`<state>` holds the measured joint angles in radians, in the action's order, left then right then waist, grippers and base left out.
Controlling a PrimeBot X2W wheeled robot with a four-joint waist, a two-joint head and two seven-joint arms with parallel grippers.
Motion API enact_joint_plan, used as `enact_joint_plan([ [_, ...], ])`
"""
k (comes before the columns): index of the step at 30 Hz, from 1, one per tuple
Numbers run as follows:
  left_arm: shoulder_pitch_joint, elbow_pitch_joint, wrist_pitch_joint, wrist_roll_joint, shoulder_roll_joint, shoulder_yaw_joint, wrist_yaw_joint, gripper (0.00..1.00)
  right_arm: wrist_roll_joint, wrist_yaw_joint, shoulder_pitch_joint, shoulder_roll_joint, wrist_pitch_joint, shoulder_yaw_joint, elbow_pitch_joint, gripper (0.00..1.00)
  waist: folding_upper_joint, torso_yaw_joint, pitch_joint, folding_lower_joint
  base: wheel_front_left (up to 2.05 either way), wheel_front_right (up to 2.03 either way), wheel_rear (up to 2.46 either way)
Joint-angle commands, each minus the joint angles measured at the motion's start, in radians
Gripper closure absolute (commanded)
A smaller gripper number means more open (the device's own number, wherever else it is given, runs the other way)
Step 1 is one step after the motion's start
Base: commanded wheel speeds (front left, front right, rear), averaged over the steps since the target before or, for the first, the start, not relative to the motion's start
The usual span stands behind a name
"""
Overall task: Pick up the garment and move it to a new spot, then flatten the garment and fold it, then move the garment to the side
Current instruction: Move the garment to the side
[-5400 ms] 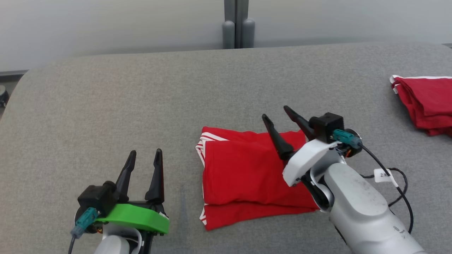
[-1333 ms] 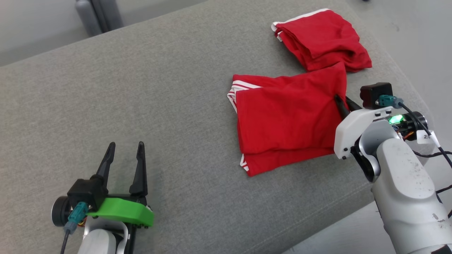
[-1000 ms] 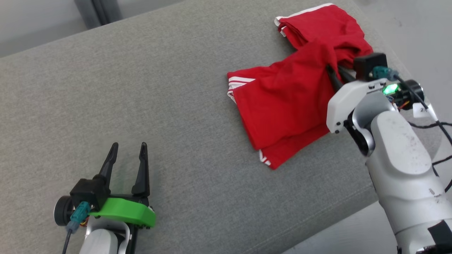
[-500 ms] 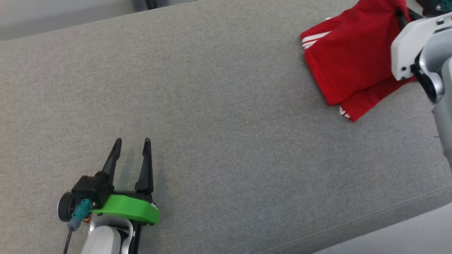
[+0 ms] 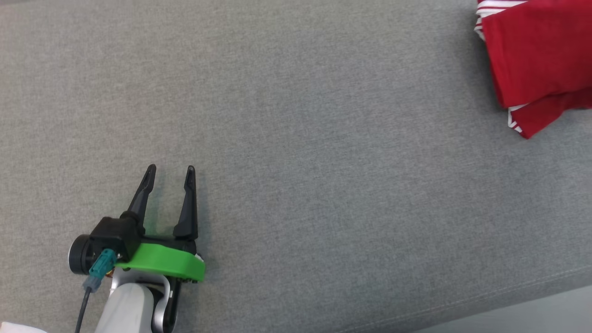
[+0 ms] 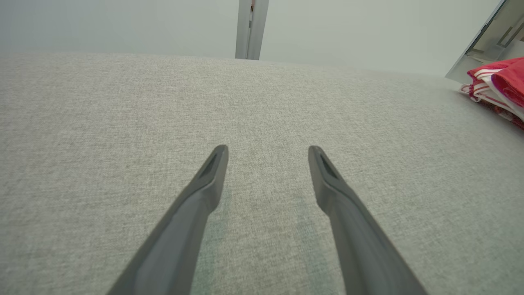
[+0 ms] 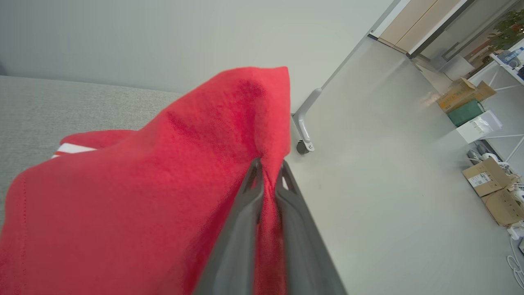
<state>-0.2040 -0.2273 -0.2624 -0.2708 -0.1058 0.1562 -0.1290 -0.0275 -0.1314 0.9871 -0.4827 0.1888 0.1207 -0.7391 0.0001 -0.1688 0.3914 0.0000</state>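
The garment (image 5: pixel 536 60) is folded red cloth with white stripes, at the top right of the head view on the grey table (image 5: pixel 296 138). In the right wrist view my right gripper (image 7: pixel 268 166) is shut on a raised corner of the garment (image 7: pixel 163 172), which hangs down to the left. My left gripper (image 5: pixel 170 169) rests open low on the left of the table, far from the cloth, with nothing between its fingers. The left wrist view shows this gripper (image 6: pixel 268 148) over bare fabric and the garment (image 6: pixel 497 84) at the far right.
The table's front edge (image 5: pixel 532 282) runs across the lower right, with floor below it. The right wrist view shows pale floor (image 7: pixel 389 164), a table leg with a caster (image 7: pixel 303 123), and cardboard boxes (image 7: pixel 487 180) further off.
The head camera has tilted down, the right gripper has carried the garment to the frame's top right and the right arm left the picture. The right gripper has closed on the garment; the left gripper moved down and across.
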Motion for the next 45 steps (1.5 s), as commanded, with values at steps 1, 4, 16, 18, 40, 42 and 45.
enact_joint_plan([
  [1,-0.022,0.003,-0.003,0.008,-0.006,0.001,-0.003,0.00,-0.028,0.002,-0.018,0.003,-0.023,0.032,-0.010,0.77,-0.0001,0.018,0.023,0.0000,0.00,0.00,0.00],
  [4,-0.023,-0.001,-0.003,0.010,-0.007,0.006,-0.003,0.00,-0.081,0.002,-0.032,0.027,-0.067,0.107,-0.030,0.00,-0.0001,0.021,0.029,0.0000,0.00,0.00,0.00],
  [16,-0.033,-0.016,-0.003,0.000,-0.007,0.016,-0.003,0.00,-0.199,0.002,-0.028,0.127,-0.180,0.195,-0.099,0.00,-0.0001,0.012,0.000,0.0000,0.00,0.00,0.00],
  [18,-0.029,-0.013,-0.003,-0.004,-0.004,0.017,-0.003,0.00,-0.201,0.002,-0.022,0.139,-0.201,0.181,-0.102,0.00,-0.0001,0.014,-0.014,0.0000,0.00,0.00,0.00],
  [40,0.062,-0.018,-0.003,-0.060,0.037,-0.118,-0.003,0.00,-0.055,0.002,-0.213,0.380,-0.444,0.039,-0.029,0.00,-0.0001,0.102,-0.249,0.0000,0.00,0.00,0.00],
  [42,0.080,-0.020,-0.003,-0.064,0.043,-0.125,-0.003,0.00,-0.041,0.002,-0.264,0.396,-0.448,0.036,0.004,0.00,-0.0001,0.110,-0.266,0.0000,0.00,0.00,0.00],
  [45,0.112,-0.024,-0.003,-0.068,0.047,-0.131,-0.003,0.00,-0.031,0.002,-0.357,0.421,-0.453,0.022,0.058,0.00,-0.0001,0.117,-0.288,0.0000,0.00,0.00,0.00],
])
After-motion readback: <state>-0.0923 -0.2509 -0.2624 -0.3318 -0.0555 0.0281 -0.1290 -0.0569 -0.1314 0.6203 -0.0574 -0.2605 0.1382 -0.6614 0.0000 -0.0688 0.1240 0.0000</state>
